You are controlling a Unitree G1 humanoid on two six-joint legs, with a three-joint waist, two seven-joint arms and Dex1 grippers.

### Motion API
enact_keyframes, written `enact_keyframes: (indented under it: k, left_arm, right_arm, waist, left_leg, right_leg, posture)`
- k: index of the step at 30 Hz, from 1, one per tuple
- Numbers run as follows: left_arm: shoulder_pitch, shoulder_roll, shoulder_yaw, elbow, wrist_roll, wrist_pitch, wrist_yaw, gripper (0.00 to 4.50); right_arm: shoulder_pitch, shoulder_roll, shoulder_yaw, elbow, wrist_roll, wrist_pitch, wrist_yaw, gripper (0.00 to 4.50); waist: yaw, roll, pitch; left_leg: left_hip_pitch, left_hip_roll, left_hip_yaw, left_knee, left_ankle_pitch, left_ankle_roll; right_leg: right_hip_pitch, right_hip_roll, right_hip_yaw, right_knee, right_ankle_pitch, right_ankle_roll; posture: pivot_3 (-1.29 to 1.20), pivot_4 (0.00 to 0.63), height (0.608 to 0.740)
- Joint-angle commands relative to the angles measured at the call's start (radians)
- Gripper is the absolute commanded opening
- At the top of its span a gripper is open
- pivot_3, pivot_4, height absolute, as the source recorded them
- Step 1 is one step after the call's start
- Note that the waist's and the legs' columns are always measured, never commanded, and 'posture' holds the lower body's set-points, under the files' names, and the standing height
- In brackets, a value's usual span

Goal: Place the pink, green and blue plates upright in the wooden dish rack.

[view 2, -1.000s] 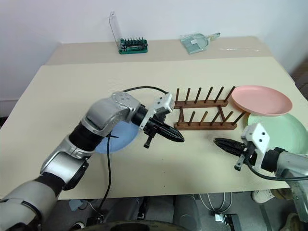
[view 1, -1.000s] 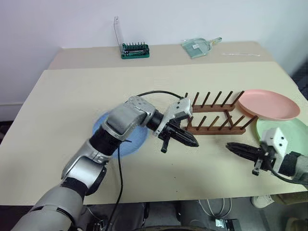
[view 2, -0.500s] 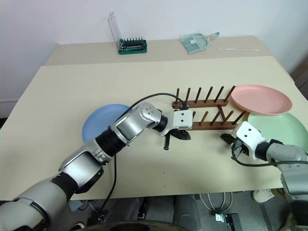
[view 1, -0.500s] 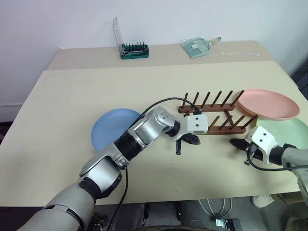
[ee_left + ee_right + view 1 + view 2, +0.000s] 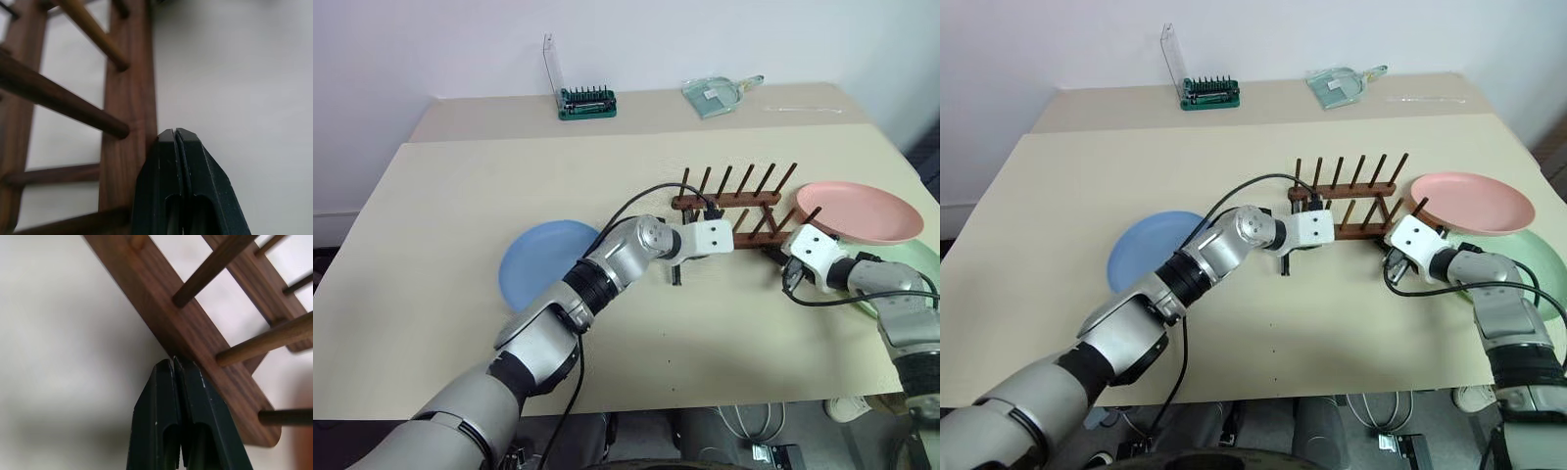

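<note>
A wide beige table (image 5: pixel 460 215) takes up most of the scene, with a second, narrower table (image 5: pixel 489 113) pushed against its far edge, below a white wall. The near half of the big table is bare, and so is the wide stretch on the robot's left, giving plenty of open room there. The right edge is crowded.

The blue plate (image 5: pixel 540 262) lies flat on the table left of centre, partly under the left forearm. The pink plate (image 5: pixel 859 211) sits at the right, its near edge resting on the green plate. The green plate (image 5: pixel 911 266) lies flat at the table's right edge, mostly hidden behind the right arm and overlapped by the pink one.

The wooden dish rack (image 5: pixel 734 203) stands right of centre, with two dark rails and rows of thin upright pegs, all slots vacant.

The left gripper (image 5: pixel 177 138) has its two black fingers pressed together, holding nothing; the tip touches the outer side of the rack's near rail at the left end. The right gripper (image 5: pixel 173 366) is likewise pressed together and empty, its tip against the same rail near the right end. The rack sits beyond the two grippers.

On the far table stand a small green tool case (image 5: pixel 587 102) with a raised clear lid and a clear dustpan (image 5: pixel 717 95).
</note>
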Motion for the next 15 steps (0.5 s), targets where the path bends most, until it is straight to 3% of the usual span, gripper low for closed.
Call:
enact_keyframes:
  k: [1, 15]
  left_arm:
    - [-0.064, 0.004, 0.024, 0.112, 0.06, -0.099, 0.066, 0.0]
    - [-0.209, -0.063, 0.13, 0.408, 0.086, -0.246, 0.139, 0.0]
  right_arm:
    - [-0.062, 0.005, 0.024, 0.073, -0.038, -0.068, -0.009, 0.05]
    - [-0.307, 0.05, 0.092, 0.407, -0.129, -0.234, -0.08, 0.05]
  waist:
    - [-0.001, 0.0, 0.0]
    - [-0.009, 0.0, 0.0]
  left_leg:
    - [0.0, 0.0, 0.0, 0.0, 0.0, 0.0]
    - [-0.002, 0.0, 0.0, 0.0, 0.0, 0.0]
  right_leg:
    - [0.0, 0.0, 0.0, 0.0, 0.0, 0.0]
    - [-0.002, 0.0, 0.0, 0.0, 0.001, 0.0]
  posture:
    - [0.0, 0.15, 0.74]
    - [0.0, 0.15, 0.74]
